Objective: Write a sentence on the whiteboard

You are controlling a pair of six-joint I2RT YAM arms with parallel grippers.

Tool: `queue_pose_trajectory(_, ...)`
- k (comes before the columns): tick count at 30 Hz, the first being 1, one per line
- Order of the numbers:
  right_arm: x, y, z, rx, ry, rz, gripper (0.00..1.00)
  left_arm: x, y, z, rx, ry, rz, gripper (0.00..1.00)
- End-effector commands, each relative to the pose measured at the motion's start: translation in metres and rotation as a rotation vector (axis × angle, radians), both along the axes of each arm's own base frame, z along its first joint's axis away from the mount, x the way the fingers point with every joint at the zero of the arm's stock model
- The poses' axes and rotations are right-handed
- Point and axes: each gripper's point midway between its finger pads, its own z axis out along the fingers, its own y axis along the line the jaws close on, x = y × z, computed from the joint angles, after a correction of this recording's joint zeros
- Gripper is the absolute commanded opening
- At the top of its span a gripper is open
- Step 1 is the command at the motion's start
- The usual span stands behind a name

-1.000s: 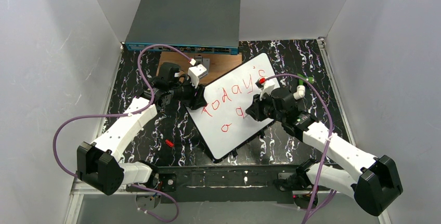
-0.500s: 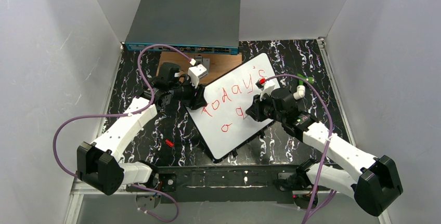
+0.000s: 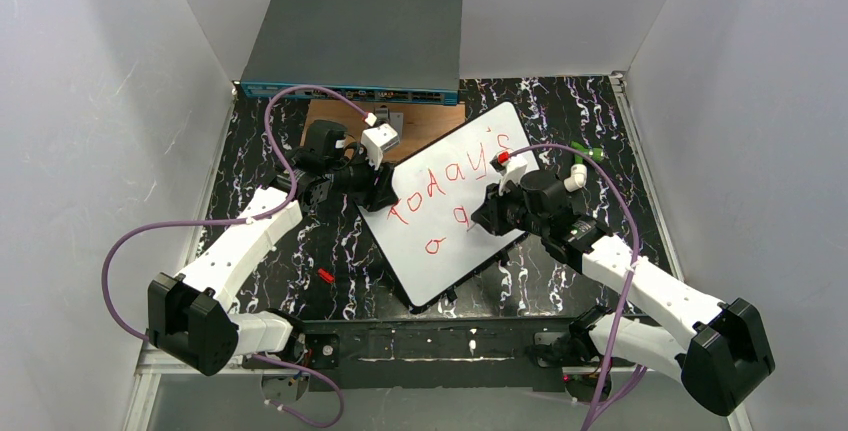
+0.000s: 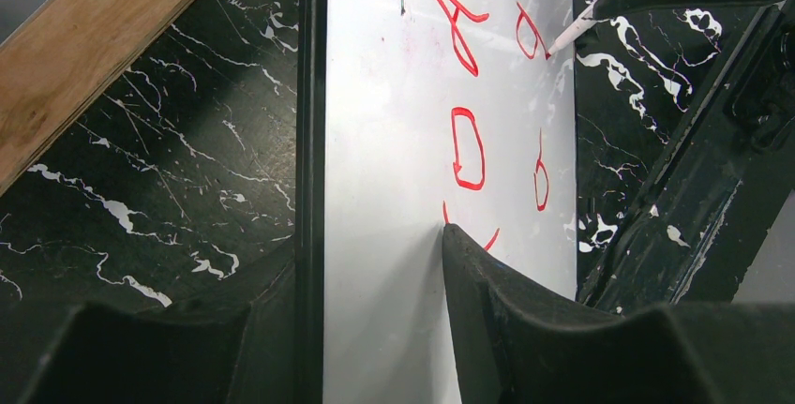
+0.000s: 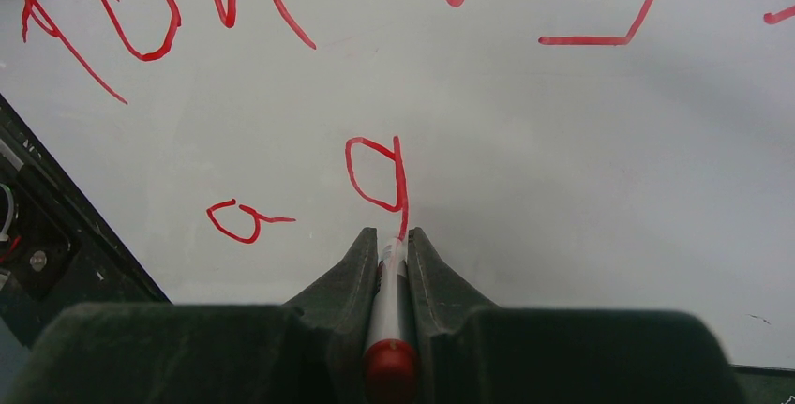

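The whiteboard [image 3: 450, 221] lies tilted on the black marbled table, with "Today's" and two more letters on it in red. My left gripper [image 3: 385, 189] holds its left edge. In the left wrist view [image 4: 375, 263] one finger [image 4: 506, 329] lies on the white face [image 4: 394, 142] and the other sits outside the black rim. My right gripper [image 3: 485, 216] is shut on a white marker with a red end [image 3: 505, 159]. In the right wrist view the marker [image 5: 387, 301] sits between the fingers [image 5: 389, 240], its tip on the board [image 5: 562, 188] at the foot of a red stroke. The tip also shows in the left wrist view [image 4: 572, 37].
A grey network switch [image 3: 355, 46] stands at the back. A brown wooden plate [image 3: 430, 123] lies in front of it, partly under the board. A small red cap [image 3: 325, 275] lies on the table near the left arm. White walls close in on both sides.
My right gripper has shifted slightly toward the near left with the marker, lengthening the red stroke. The left gripper and the board have not moved.
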Motion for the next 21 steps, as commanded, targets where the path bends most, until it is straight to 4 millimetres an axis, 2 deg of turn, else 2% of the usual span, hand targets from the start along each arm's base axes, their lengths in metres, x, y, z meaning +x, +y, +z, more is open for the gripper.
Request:
queue_pose_trajectory(1, -0.003, 0.006, 0.000, 0.015, -0.001, 0.020, 0.01, -0.017, -0.007, -0.002, 0.019, -0.023, -0.120, 0.00)
queue_pose_trajectory(21, 0.006, 0.021, 0.026, 0.073, -0.035, 0.044, 0.01, -0.017, -0.006, -0.002, 0.021, -0.024, -0.120, 0.00)
